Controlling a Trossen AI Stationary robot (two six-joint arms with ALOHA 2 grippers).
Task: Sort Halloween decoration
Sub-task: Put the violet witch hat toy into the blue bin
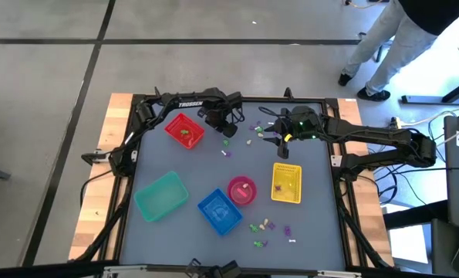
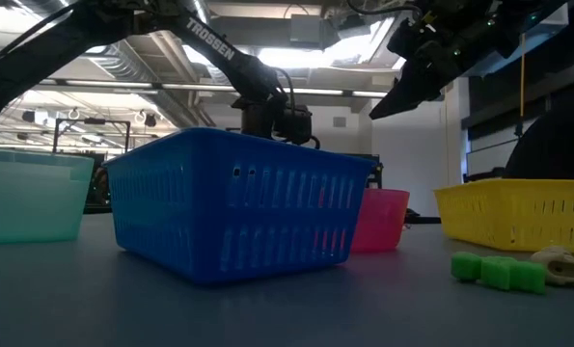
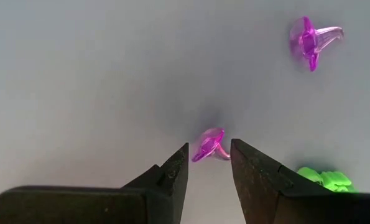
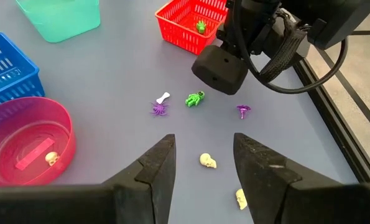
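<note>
The left hand (image 3: 209,163) hovers with fingers apart over a purple trinket (image 3: 208,144), grasping nothing, at two o'clock from the red basket (image 1: 184,130). The right hand (image 4: 203,163), also spread and empty, hangs above a cream skull (image 4: 208,161) at twelve o'clock from the yellow basket (image 1: 286,184).

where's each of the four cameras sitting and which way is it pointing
High view: overhead, looking straight down on the table; both arms show, a person beyond it.
Low view: at tabletop height, looking level past the blue basket; arms enter from above.
Left wrist view: on the left arm, close to the tabletop; the left gripper, open, flanks a purple trinket.
Right wrist view: on the right arm, higher up; the right gripper, open, above a cream skull.
Shared: the high and right wrist views both show the red basket.
</note>
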